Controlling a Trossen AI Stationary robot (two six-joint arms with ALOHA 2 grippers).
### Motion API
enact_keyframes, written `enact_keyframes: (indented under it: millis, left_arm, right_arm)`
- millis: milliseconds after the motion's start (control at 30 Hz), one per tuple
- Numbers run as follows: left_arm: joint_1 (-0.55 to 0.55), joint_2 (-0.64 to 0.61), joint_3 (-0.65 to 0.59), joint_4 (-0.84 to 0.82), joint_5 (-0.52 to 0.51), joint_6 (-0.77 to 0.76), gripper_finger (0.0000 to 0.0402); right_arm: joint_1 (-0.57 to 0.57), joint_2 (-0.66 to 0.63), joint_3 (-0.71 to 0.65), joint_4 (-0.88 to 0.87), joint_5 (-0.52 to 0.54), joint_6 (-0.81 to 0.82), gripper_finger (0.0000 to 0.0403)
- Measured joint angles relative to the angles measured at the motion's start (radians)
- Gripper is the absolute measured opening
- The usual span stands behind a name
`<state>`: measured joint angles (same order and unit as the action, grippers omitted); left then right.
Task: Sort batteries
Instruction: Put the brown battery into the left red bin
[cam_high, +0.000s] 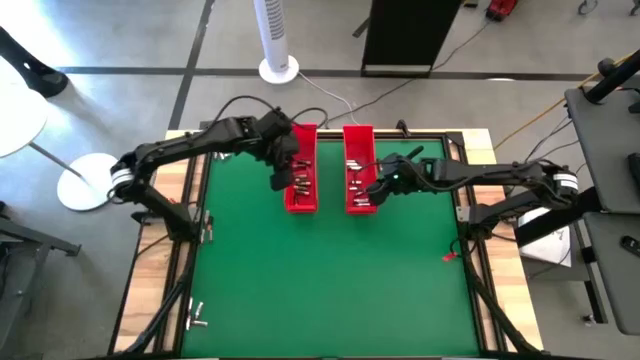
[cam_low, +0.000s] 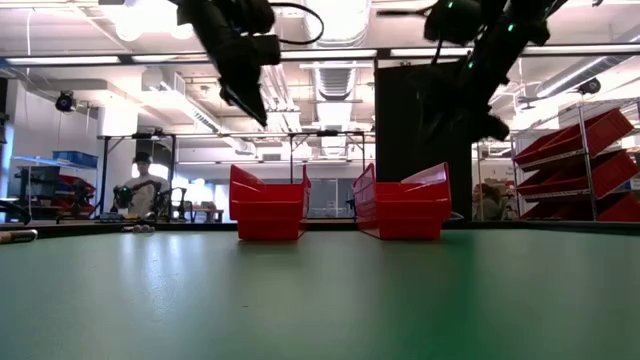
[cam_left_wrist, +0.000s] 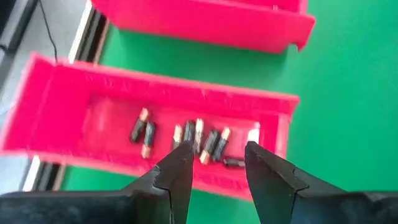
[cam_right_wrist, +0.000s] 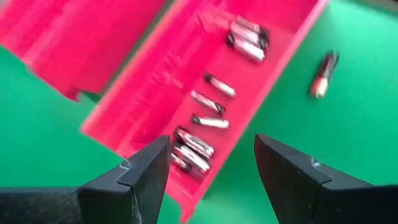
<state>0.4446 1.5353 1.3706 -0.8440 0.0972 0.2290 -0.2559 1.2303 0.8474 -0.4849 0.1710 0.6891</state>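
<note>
- Right gripper (cam_right_wrist: 211, 168): jaws parted, nothing held, above right tray (cam_right_wrist: 155, 93); batteries (cam_right_wrist: 208, 102) lie below it.
- Stray battery (cam_right_wrist: 323, 73) on mat beyond fingers; a careless descent may knock it away.
- Left gripper (cam_left_wrist: 217, 171): empty, half-parted over left tray (cam_left_wrist: 74, 81); clustered cells (cam_left_wrist: 199, 134) risk a double pick.

1. Bright, even light overhead; the ceiling lights (cam_low: 150, 18) burn out to white glare in the low view.
2. The green table (cam_high: 330, 270) is evenly lit from above, with hardly any shadow on it.
3. Left wrist view is soft: the red tray (cam_left_wrist: 93, 106) smears at its edges, and the batteries (cam_left_wrist: 186, 137) blur.
4. Right wrist view streaks too, and a stray battery (cam_right_wrist: 323, 73) on the mat is fuzzy.
</note>
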Motion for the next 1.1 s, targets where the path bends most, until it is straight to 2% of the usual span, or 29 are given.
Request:
enact_keyframes:
  millis: [100,233,400,567,733,967,1100]
  left_arm:
    - [-0.006,-0.063,-0.076,0.021,0.0,-0.04,0.0126]
    - [-0.024,-0.166,-0.197,0.126,0.0,-0.087,0.0126]
    - [-0.053,-0.268,-0.342,0.324,0.0,-0.139,0.0126]
    - [-0.08,-0.304,-0.402,0.463,0.0,-0.194,0.0126]
    - [-0.13,-0.308,-0.403,0.511,-0.002,-0.218,0.0126]
    - [-0.176,-0.307,-0.404,0.572,-0.01,-0.226,0.0126]
    - [-0.189,-0.307,-0.404,0.574,-0.011,-0.249,0.0126]
  right_arm:
    - [0.0,-0.062,0.01,-0.002,0.011,-0.039,0.0224]
    - [-0.017,-0.168,0.009,-0.005,0.112,-0.116,0.0224]
    - [-0.147,-0.215,-0.032,-0.022,0.132,-0.096,0.0224]
    - [-0.28,-0.18,-0.104,0.055,0.047,-0.07,0.0223]
    - [-0.367,-0.119,-0.169,0.156,-0.049,-0.046,0.0209]
    - [-0.486,0.03,-0.216,0.291,-0.169,0.003,0.0147]
    - [-0.543,0.098,-0.217,0.347,-0.297,-0.028,0.0098]
